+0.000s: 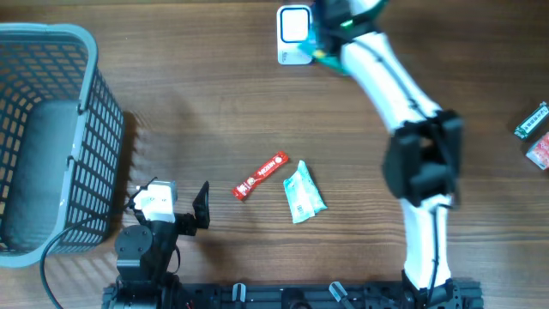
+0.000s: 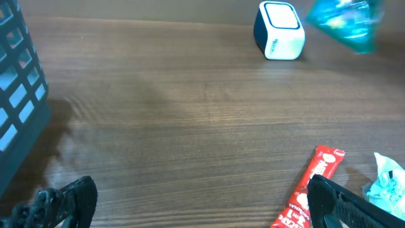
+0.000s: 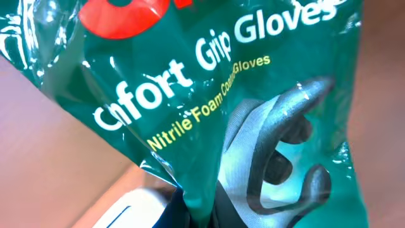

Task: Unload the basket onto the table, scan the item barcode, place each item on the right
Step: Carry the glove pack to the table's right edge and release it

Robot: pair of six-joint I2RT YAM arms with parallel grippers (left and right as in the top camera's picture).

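The right gripper (image 1: 330, 36) is closed on a teal packet of gloves (image 3: 209, 107), which fills the right wrist view with its print readable: "Grip Gloves" and, under it, "Nitrile Foam Coated Gloves". The packet hangs just beside the white barcode scanner (image 1: 294, 34), which stands on the table (image 1: 214, 103) immediately to that gripper's left. Whether packet and scanner touch I cannot tell. From the left wrist camera the packet is only a blurred teal shape (image 2: 345, 22), up off the wood and to the right of the scanner.

The left gripper (image 2: 202, 214) is raised over the near edge of the table with its jaws wide apart and nothing between them. Ahead of it and to its right lie a red stick packet (image 1: 261, 175) and, just beside that, a crumpled pale green packet (image 1: 303, 195); the two are close together but apart. To its left stands a grey mesh basket (image 1: 86, 129).

Well off to the right of the right arm, at the table's edge, lie two more small packets (image 1: 533, 136) (one greenish, one red) — partly cut off by the frame.
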